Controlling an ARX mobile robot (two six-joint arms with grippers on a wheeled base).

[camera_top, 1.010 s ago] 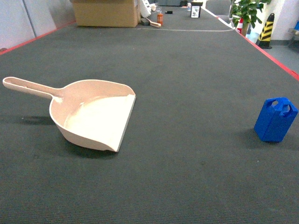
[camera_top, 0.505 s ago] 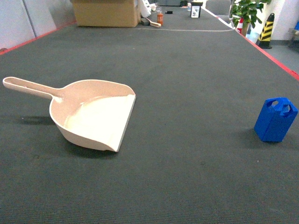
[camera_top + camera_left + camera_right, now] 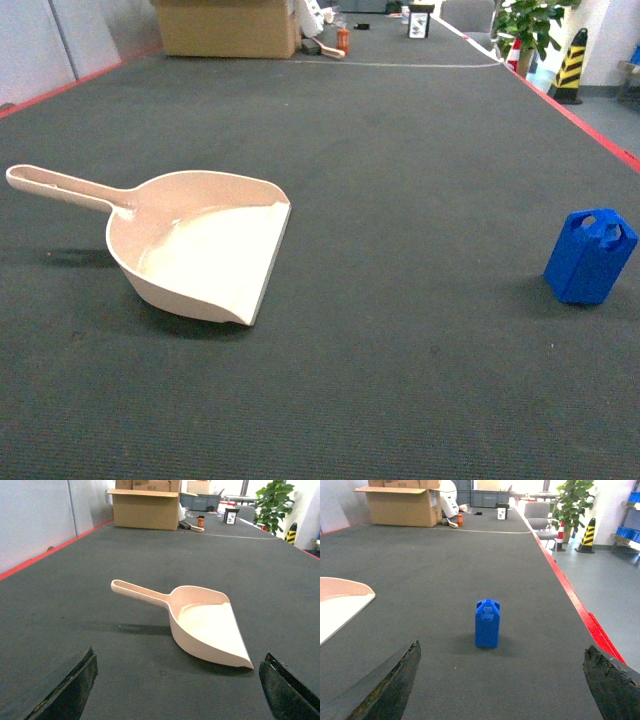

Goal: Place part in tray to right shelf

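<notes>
Standing upright on the dark surface (image 3: 400, 200): a blue part (image 3: 590, 256), well apart from the cream tray (image 3: 200, 250).
Both tools, left (image 3: 177, 690) and right (image 3: 500, 685), hover spread wide, holding nothing; beyond sit a cardboard box (image 3: 225, 25) and a plant (image 3: 528, 22).

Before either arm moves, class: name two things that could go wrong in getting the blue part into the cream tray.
1. The part stands upright on a narrow base, apart from the tray; a nudge from the wide-open right end effector could topple it.
2. The tray lies loose on the carpet, so it may slide. The left end effector is open, not holding it.
</notes>
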